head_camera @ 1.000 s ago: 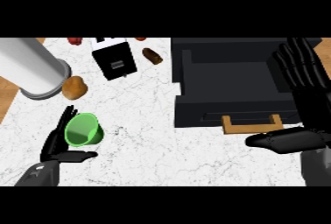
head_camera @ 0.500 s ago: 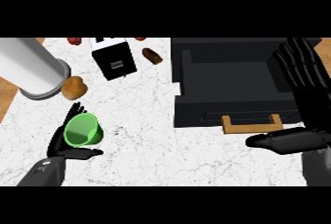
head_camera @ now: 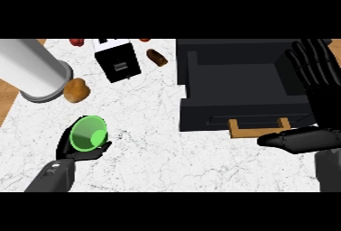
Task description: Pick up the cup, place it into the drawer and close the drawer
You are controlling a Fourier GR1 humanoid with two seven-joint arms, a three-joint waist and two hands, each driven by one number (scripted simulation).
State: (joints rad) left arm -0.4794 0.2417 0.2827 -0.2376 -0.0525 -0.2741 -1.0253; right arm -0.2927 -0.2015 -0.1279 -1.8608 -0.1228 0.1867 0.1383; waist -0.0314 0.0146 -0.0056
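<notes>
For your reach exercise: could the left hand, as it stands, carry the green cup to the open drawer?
Probably yes: the left hand already holds the green cup, and bare counter lies between it and the open drawer.

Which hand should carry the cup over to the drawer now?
Left. The left hand already curls around the green cup, so it is probably best placed. The right hand is open beside the open drawer, holding nothing.
</notes>
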